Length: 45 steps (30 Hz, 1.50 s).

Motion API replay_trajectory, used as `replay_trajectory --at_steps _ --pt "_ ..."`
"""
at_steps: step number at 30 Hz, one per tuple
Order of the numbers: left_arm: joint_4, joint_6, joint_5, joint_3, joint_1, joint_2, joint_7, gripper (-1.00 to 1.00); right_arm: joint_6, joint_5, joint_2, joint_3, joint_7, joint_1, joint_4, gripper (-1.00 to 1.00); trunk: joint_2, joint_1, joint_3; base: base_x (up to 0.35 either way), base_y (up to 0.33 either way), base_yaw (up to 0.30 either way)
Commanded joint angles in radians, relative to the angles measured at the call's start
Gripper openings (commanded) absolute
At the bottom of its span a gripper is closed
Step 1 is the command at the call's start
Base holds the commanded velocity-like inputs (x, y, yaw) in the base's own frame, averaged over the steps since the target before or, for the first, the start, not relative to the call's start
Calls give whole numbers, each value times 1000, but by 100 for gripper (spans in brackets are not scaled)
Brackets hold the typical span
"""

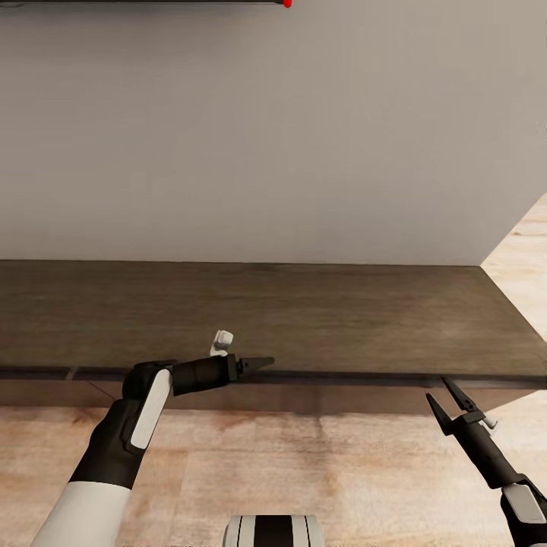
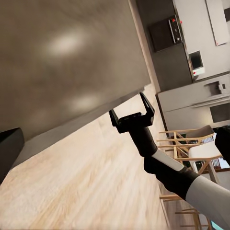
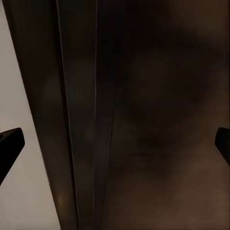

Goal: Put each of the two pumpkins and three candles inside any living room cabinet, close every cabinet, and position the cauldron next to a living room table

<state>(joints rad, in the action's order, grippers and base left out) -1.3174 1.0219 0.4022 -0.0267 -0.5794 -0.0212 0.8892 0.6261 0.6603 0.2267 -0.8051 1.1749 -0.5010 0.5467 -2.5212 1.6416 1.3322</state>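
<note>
The cabinet [image 1: 304, 319] is a long low dark brown console against the wall, with a bare top and its front looking shut. My left gripper [image 1: 262, 364] hovers at the cabinet's front edge, pointing right, with its dark fingertips [image 2: 10, 143] wide apart and nothing between them. My right gripper [image 1: 448, 396] is open and empty just in front of the cabinet's right part. It also appears as an open fork [image 2: 132, 108] beside the cabinet front [image 2: 62, 62]. The right wrist view looks closely at the cabinet's dark face [image 3: 143, 120]. The pumpkins, candles and cauldron are out of view.
A plain grey wall [image 1: 273, 137] rises behind the cabinet. Pale wooden floor [image 1: 319, 471] lies in front and past the cabinet's right end [image 1: 524, 251]. In the left wrist view, wooden chairs [image 2: 187, 143] and kitchen appliances [image 2: 196, 62] stand far off.
</note>
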Motion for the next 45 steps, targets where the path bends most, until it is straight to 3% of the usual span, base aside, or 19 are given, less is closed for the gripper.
replay_trajectory --at_steps 1,45 --pt "0 4 -2 0 0 0 4 100 7 2 0 -2 2 -1 -1 100 0 0 1 -29 0 0" --pt "0 3 -2 -1 0 0 4 100 1 5 -1 -12 -5 -1 -2 100 0 0 1 -10 0 0"
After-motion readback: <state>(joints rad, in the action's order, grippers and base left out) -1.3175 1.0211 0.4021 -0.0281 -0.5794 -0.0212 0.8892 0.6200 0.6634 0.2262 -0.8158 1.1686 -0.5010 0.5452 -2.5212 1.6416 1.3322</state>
